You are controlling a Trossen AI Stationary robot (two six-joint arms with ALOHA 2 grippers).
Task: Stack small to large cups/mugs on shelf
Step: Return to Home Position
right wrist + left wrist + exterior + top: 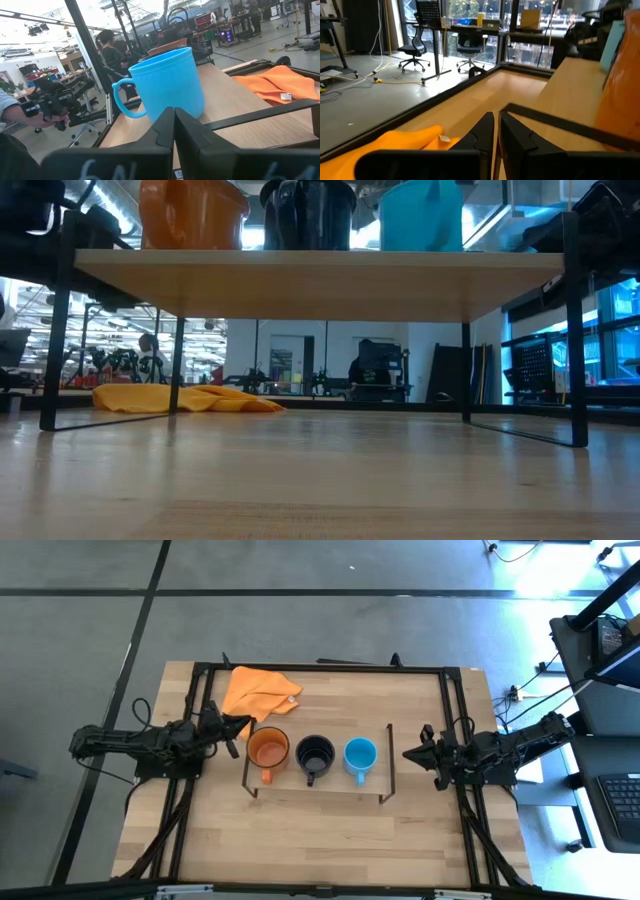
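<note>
Right gripper (174, 112), shut and empty, is being held just off the shelf (325, 785) at its blue mug (360, 754) end; left gripper (243, 721), seemingly shut, at its orange mug (268, 748) end, the black mug (315, 753) standing between them.

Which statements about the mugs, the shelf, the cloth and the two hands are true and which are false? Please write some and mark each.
1. The orange mug, black mug and blue mug all stand on the shelf. True.
2. The blue mug stands in the middle. False: the black mug does.
3. The orange cloth lies on the shelf. False: it lies on the table.
4. The left hand and right hand are shut, holding nothing. True.
</note>
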